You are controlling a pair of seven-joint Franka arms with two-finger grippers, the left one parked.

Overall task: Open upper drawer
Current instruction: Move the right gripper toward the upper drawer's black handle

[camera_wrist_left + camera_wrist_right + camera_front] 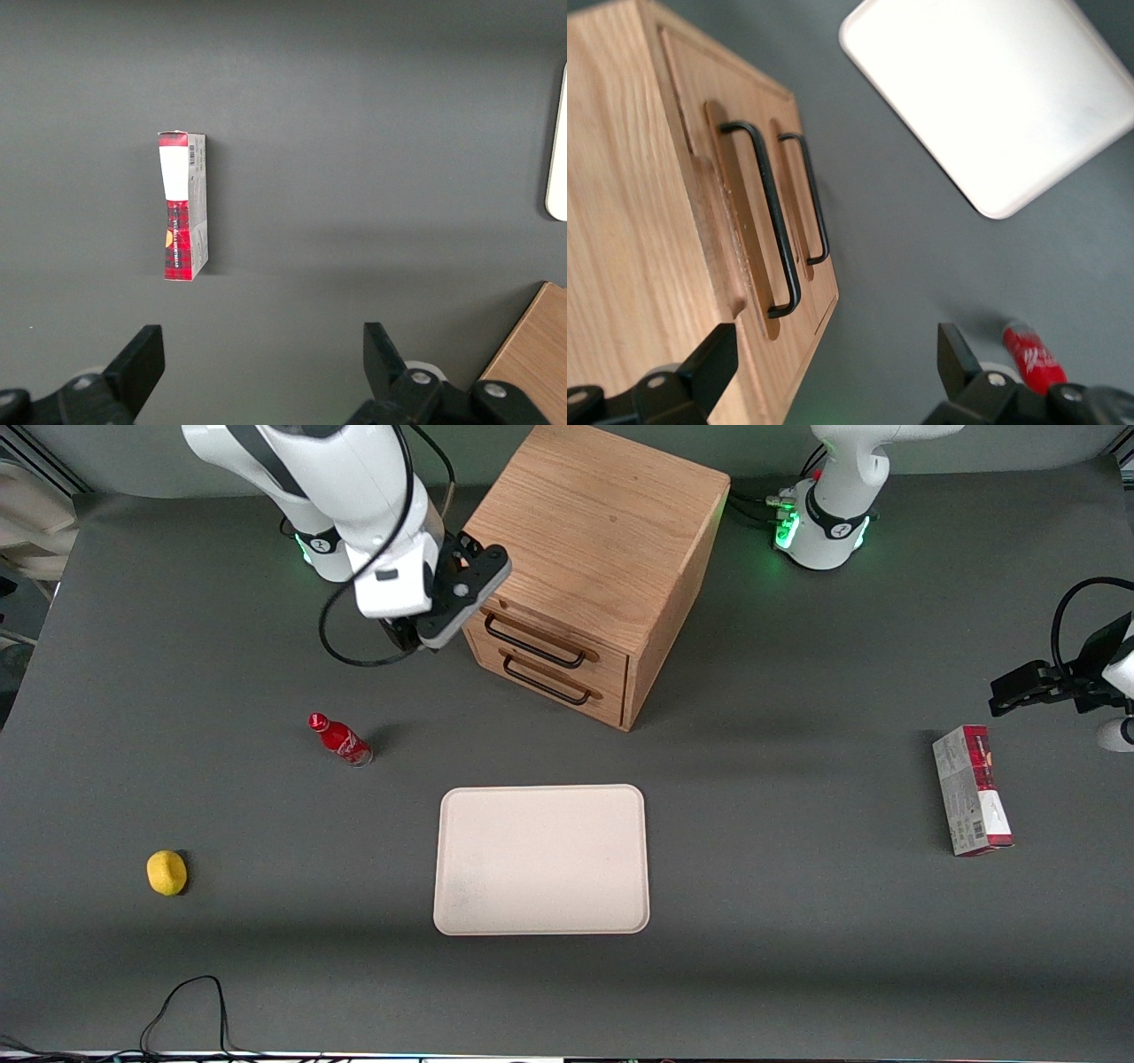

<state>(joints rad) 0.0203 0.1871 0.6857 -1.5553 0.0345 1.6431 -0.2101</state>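
Note:
The wooden cabinet point(594, 531) stands at the back of the table, with both drawers pushed in. The upper drawer point(611, 657) carries a long black bar handle point(534, 646), and the same upper drawer handle point(772, 221) is close in the right wrist view. The lower drawer handle point(549, 685) sits just beneath it. My gripper point(409, 636) hovers beside the cabinet's front corner toward the working arm's end, apart from both handles. In the wrist view the gripper point(833, 372) is open, with nothing between its black fingers point(713, 363).
A cream tray point(540, 859) lies in front of the cabinet, nearer the front camera. A red cola bottle point(341, 740) stands on the table below my gripper. A yellow lemon point(166, 872) sits nearer the camera. A red and white box point(972, 790) lies toward the parked arm's end.

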